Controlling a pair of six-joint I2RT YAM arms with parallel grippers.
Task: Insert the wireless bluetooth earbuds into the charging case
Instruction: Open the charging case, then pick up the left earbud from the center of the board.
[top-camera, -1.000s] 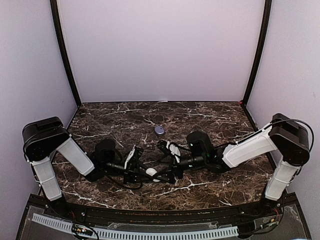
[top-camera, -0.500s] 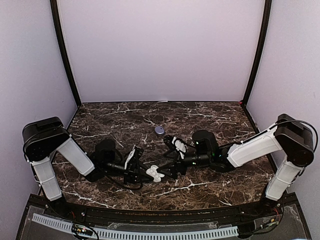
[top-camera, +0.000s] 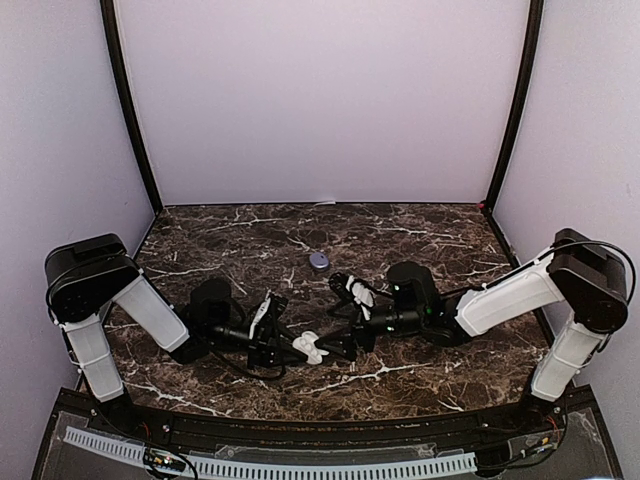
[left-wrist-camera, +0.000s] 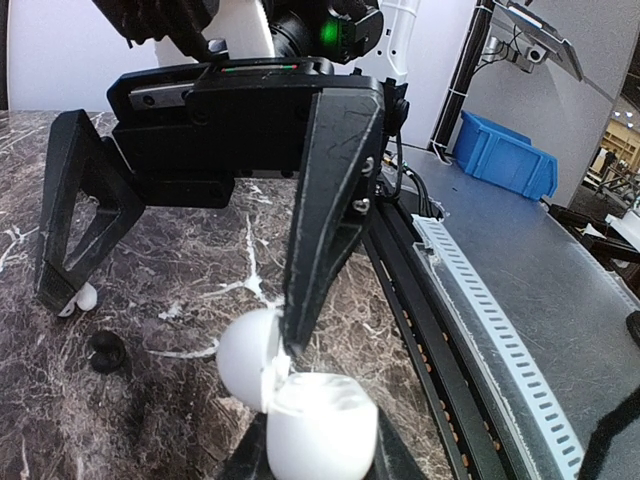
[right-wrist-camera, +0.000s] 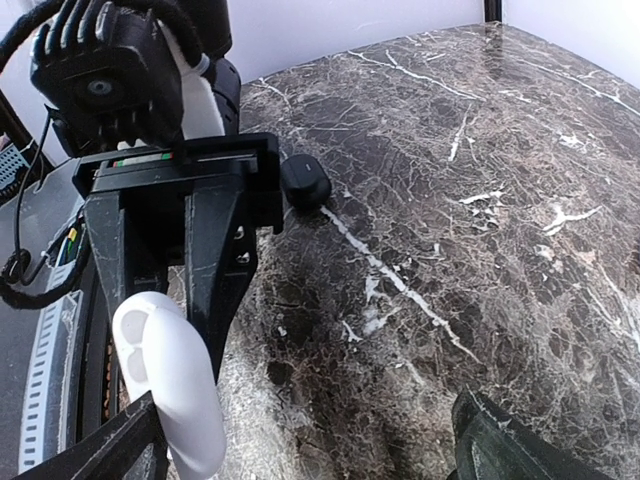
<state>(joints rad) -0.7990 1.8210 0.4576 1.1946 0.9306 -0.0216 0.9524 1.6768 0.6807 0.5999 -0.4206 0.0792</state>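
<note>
Nearest me, the left end effector (top-camera: 292, 344) is clamping a white pebble-shaped plastic charging case (left-wrist-camera: 320, 430), its lid standing open, low over the dark, white-veined marble worktop (top-camera: 420, 230). Facing it, the right end effector (left-wrist-camera: 172, 318) is hanging with its black fingers spread wide apart and nothing between them, one finger reaching down just beside the case's lid. A tiny white plastic earbud (left-wrist-camera: 85, 297) is lying at the tip of the other finger; I cannot tell whether they are touching. Near it a tiny black plastic earbud (left-wrist-camera: 107, 350) is resting on the marble. Farther back, well apart from both arms, a small bluish-grey rounded piece (top-camera: 319, 260) is sitting alone.
</note>
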